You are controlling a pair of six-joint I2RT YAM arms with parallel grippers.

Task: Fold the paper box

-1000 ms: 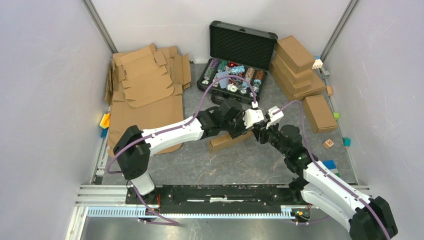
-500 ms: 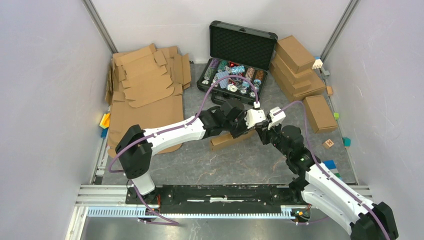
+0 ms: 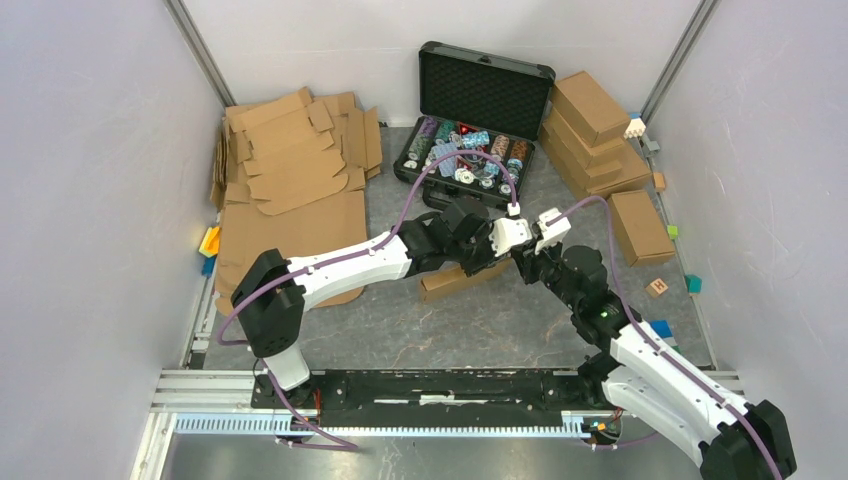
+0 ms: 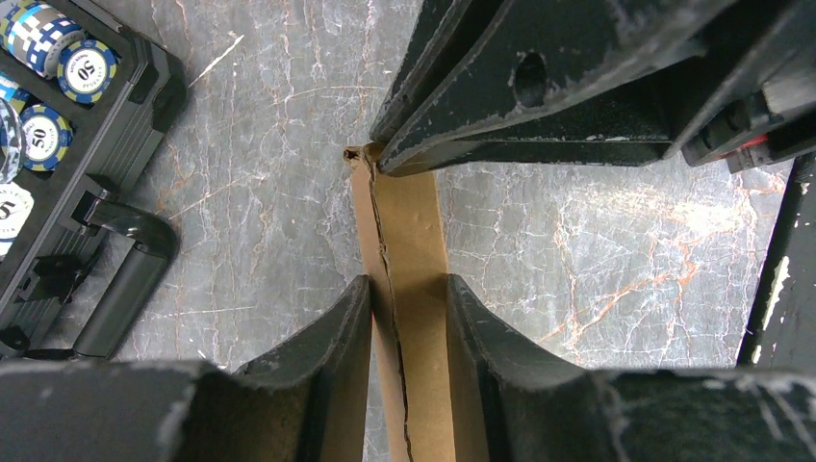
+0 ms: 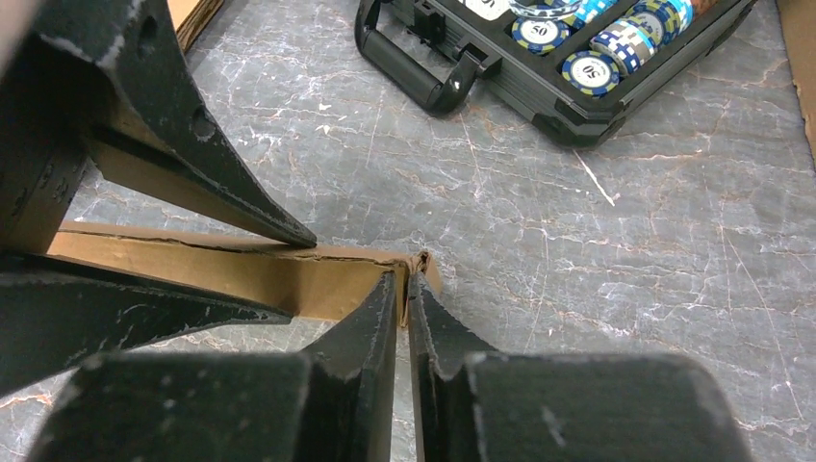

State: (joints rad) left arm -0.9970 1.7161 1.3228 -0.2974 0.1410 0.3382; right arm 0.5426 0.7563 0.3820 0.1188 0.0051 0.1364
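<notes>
Obs: left claw (image 4: 406, 294) is clamped across the paper box (image 4: 409, 221), one finger on each side of its narrow brown top. The right claw (image 5: 404, 281), nearly together, pinches the box's end corner. The box is held up above mid-table (image 3: 480, 320), with a seam running along its length.

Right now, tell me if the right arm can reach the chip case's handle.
Probably: only bare table lies between the right pincer and the handle, but it is pinching the paper box at its corner and must release first.
</notes>
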